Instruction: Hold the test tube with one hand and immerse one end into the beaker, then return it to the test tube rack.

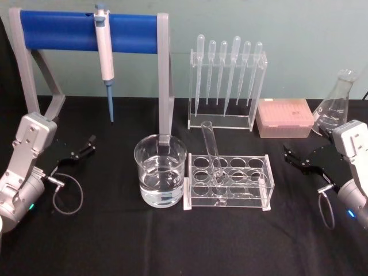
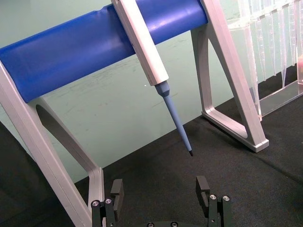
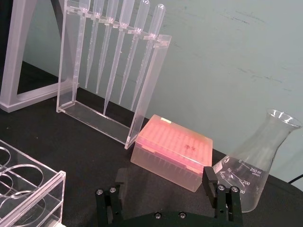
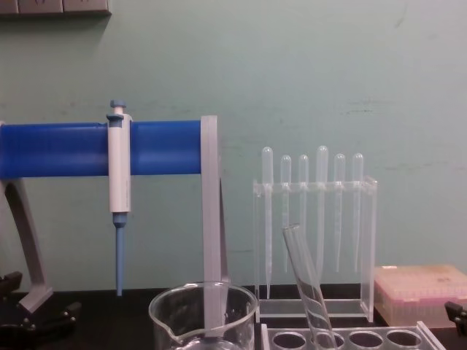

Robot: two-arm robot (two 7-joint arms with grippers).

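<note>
Beaker [image 1: 144,167] frontmost; just right of it, the test tube [image 1: 211,150] leans in the rack [image 1: 260,165], rim tipped left (perhaps the second hole). My released right end effector [image 1: 300,158] sits nearer than the released left end effector [image 1: 84,148].

This is a laboratory bench [image 1: 115,247], draped in black cloth against a plain pale green wall [image 1: 299,29]. Along the bench's back edge stand a white-and-blue pipettor [image 1: 104,46] hung on a blue-barred stand [image 1: 57,30], plastic pipettes [image 1: 236,63] in a clear rack [image 1: 221,123], a pink tip box [image 1: 284,118] and, towards the back right corner, a graduated conical flask [image 1: 333,109]. Near the middle, a glass beaker [image 1: 161,167] of clear liquid sits just beside a clear test tube rack [image 1: 261,178] with one test tube [image 1: 210,149] leaning in it.
</note>
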